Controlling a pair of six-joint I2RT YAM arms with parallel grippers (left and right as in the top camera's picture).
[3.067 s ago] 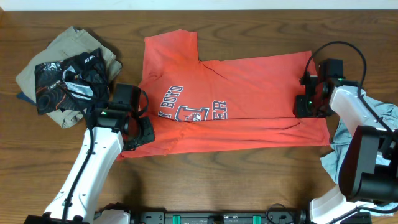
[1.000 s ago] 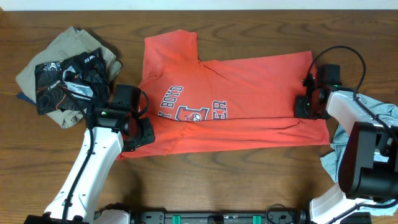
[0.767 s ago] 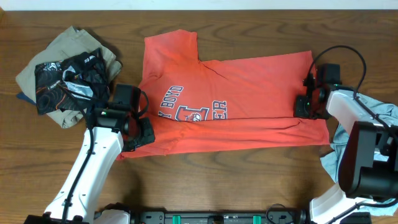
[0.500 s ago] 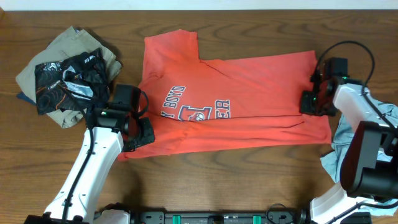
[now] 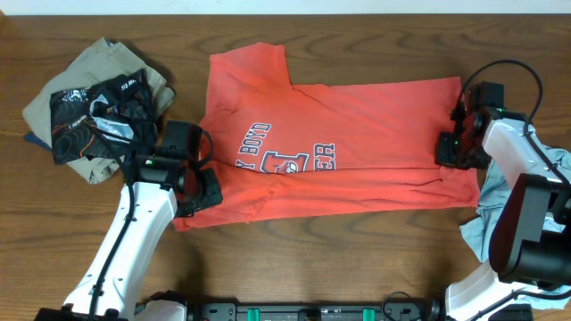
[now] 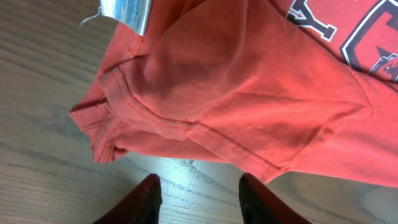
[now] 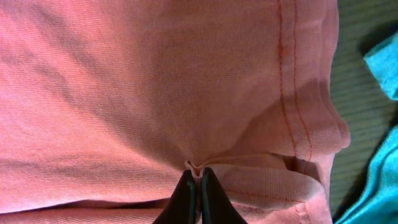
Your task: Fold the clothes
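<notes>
Now: orange T-shirt (image 5: 357, 134) spread flat across the middle of the table (image 5: 357, 259), print side up.
Right gripper (image 7: 194, 186): fingers pressed together, pinching a small pucker of cloth near the hem seam. Left gripper (image 6: 199, 198): fingers apart over bare wood, just beside the shirt's collar-end edge, holding nothing. Pile of clothes (image 5: 94, 111) far left; teal garment (image 5: 500, 192) at right edge.
</notes>
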